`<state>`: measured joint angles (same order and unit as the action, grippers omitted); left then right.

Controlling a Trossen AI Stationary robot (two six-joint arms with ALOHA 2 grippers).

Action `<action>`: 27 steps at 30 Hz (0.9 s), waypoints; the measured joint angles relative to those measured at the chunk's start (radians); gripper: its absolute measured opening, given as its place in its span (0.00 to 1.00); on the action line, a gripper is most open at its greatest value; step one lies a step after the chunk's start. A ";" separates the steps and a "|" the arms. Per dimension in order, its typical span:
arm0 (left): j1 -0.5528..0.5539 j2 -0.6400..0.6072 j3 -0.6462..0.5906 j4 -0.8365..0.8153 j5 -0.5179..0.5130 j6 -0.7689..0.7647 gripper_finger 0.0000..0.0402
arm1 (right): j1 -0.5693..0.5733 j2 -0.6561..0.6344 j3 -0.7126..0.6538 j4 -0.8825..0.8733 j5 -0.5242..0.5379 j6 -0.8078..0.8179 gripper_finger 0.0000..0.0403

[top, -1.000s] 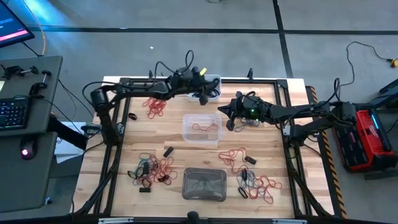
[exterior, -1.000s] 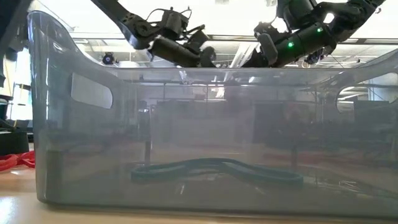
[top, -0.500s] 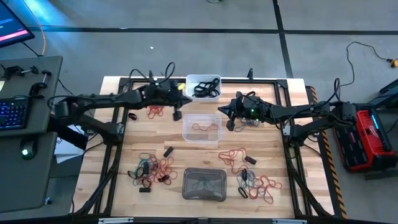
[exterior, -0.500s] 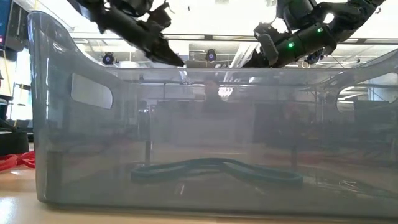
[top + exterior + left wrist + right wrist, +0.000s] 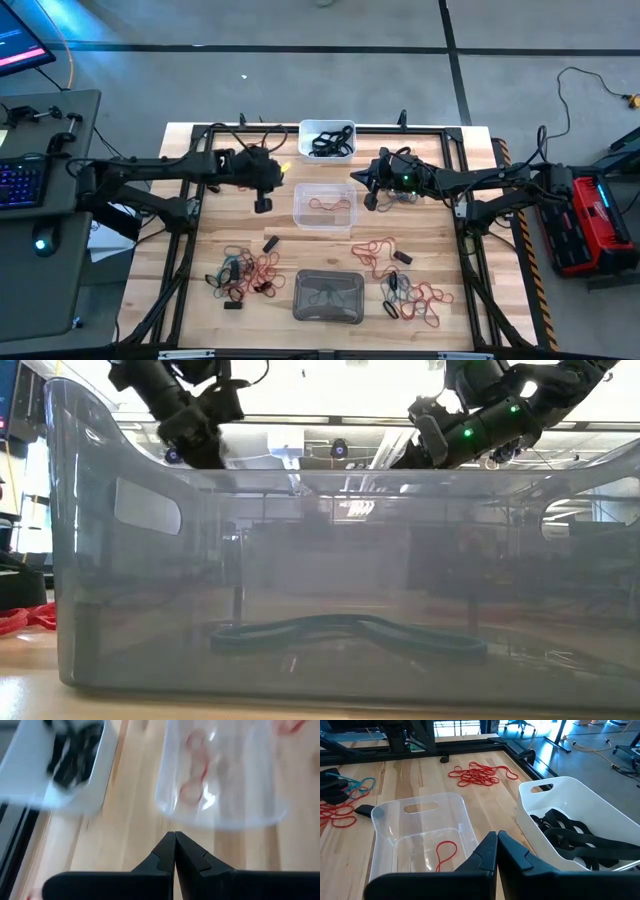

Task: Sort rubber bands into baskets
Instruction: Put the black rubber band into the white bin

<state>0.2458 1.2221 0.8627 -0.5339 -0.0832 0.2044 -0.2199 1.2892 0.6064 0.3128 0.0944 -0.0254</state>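
While both arms hang above the table: two grippers, nothing held.
Left gripper (image 5: 262,204): fingers clenched together, empty; above bare wood just left of the clear basket.
Left wrist view: fingertips (image 5: 174,838) pressed tip to tip, clear basket and white basket beyond.
Right gripper (image 5: 369,200): clenched, empty; just right of the clear basket, near the back.
Right wrist view: fingertips (image 5: 496,837) meet over the gap between clear and white baskets.
Clear basket (image 5: 323,207): table centre, red band (image 5: 445,854) lying inside.
White basket (image 5: 327,139): back edge, middle; holds black bands (image 5: 568,837).
Grey basket (image 5: 328,297): front centre, right against the low camera; blue-teal band (image 5: 345,631) on its floor.
Loose bands, back left: red heap (image 5: 480,773), partly hidden under the left arm from above.
Loose bands, front left: mixed pile (image 5: 245,274) of red, black and teal, left of the grey basket.
Loose bands, front right: mixed pile (image 5: 412,297) right of the grey basket; red loops (image 5: 375,247) behind it.
Table (image 5: 180,260): light wood, black frame around.
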 joint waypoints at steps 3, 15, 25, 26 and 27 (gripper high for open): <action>0.008 0.000 0.000 -0.097 -0.069 -0.053 0.00 | 0.000 0.000 0.000 -0.002 0.000 0.000 0.00; 0.166 0.000 0.000 -0.358 -0.137 -0.152 0.00 | 0.000 0.000 0.000 -0.017 0.000 -0.008 0.00; 0.294 0.024 0.000 -0.507 -0.137 -0.126 0.01 | 0.000 0.000 0.000 -0.017 0.000 -0.009 0.00; 0.301 0.036 0.000 -0.520 -0.137 -0.117 0.02 | 0.000 0.000 0.000 -0.016 0.000 -0.009 0.00; 0.307 0.050 0.000 -0.534 -0.137 -0.110 0.03 | 0.000 0.000 0.000 -0.017 0.000 -0.009 0.00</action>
<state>0.5529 1.2719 0.8631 -1.0678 -0.2207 0.0940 -0.2196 1.2892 0.6064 0.2962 0.0944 -0.0341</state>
